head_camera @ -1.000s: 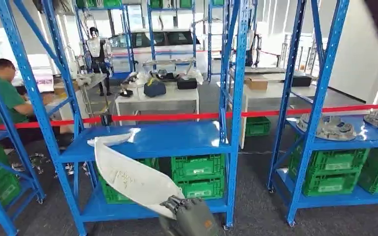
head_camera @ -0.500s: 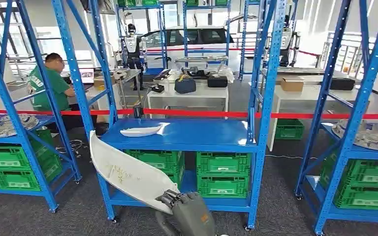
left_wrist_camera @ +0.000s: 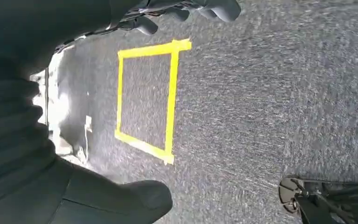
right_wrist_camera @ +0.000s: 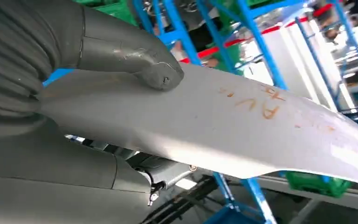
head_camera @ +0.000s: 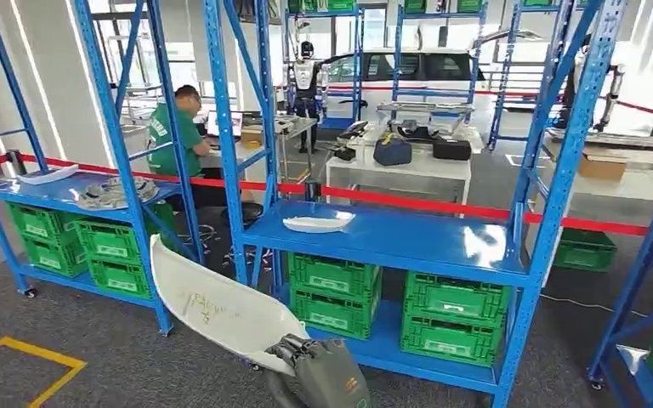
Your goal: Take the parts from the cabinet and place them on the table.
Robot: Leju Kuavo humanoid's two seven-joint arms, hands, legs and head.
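From the head view, my right hand point(head_camera: 319, 365) sits low at the bottom edge, its fingers point(head_camera: 287, 350) wrapped over the near end of a long white panel point(head_camera: 221, 308). The panel slants up and to the left from my grip, with faint orange writing on its face, in front of the blue rack point(head_camera: 391, 242). A smaller white part point(head_camera: 317, 223) lies on the rack's middle shelf, near its left end. Green crates point(head_camera: 455, 319) stand on the shelf below. A person in green point(head_camera: 174, 136) sits behind the racks, and a white table point(head_camera: 408, 161) holds bags further back.

From the left wrist view, my left hand point(left_wrist_camera: 51, 154) hangs over grey carpet point(left_wrist_camera: 270, 107) with a yellow tape square point(left_wrist_camera: 144, 95); its fingers point(left_wrist_camera: 186, 9) are apart and hold nothing.

From the right wrist view, my thumb point(right_wrist_camera: 140, 58) presses on the panel's top face, and the panel point(right_wrist_camera: 223, 126) runs away from my hand toward the racks.
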